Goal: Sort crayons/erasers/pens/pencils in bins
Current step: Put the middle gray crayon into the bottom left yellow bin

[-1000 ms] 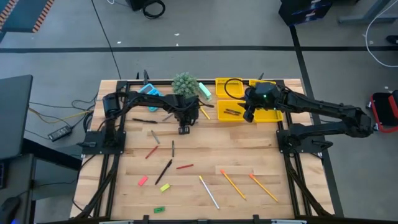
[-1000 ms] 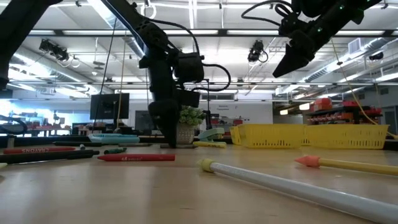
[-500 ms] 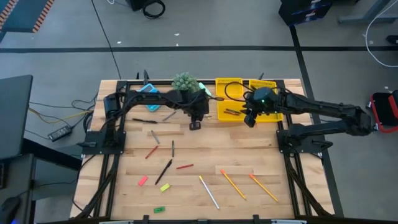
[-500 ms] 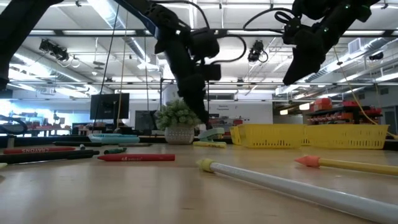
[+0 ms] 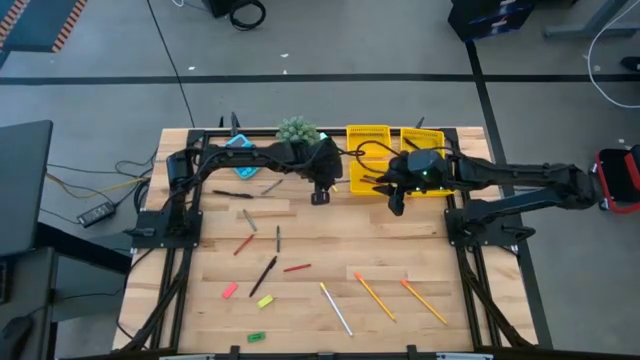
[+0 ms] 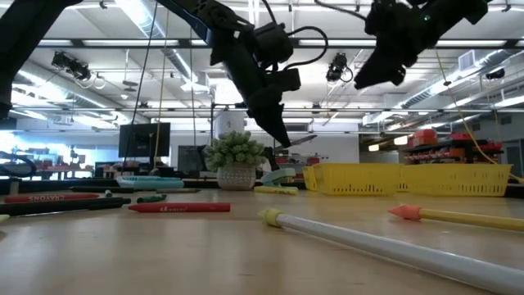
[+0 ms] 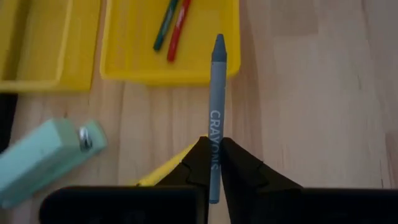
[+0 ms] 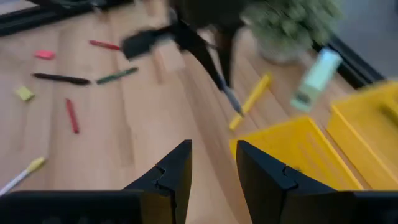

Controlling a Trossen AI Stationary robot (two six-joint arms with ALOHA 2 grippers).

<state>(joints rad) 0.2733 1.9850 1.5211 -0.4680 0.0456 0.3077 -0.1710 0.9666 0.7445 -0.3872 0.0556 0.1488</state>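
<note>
My left gripper (image 7: 212,152) is shut on a grey-blue crayon (image 7: 216,106) and hangs above the table just left of the yellow bins (image 5: 368,165); the low view shows it (image 6: 282,139) lifted clear. The crayon's tip points at a bin (image 7: 168,73) that holds a red and a green crayon. My right gripper (image 8: 211,167) stands open in the air at the bins' near edge (image 5: 395,205). Red crayons (image 5: 243,243), dark pens (image 5: 263,275), small erasers (image 5: 229,291) and long pencils (image 5: 375,296) lie flat on the near half of the table. My left gripper pinches the crayon between its two fingers on the lower part of its wrapper (image 7: 214,144), close to the blunt end. The fingers slant down from the table's left and cross the crayon at a steep angle. It sticks out sideways from their tips, clear of the table.
A small potted plant (image 5: 297,132) and a blue calculator (image 5: 238,143) stand at the far edge behind the left arm. A pale green stapler (image 7: 43,155) and a yellow stick (image 8: 252,99) lie beside the bins. A second bin (image 5: 425,165) sits right of the first.
My left gripper has risen from the table beside the plant with the crayon, lifted it clear and gone toward the bins on the right, tipping less steeply. My right gripper has swung from over the bins toward the table's near edge and turned.
</note>
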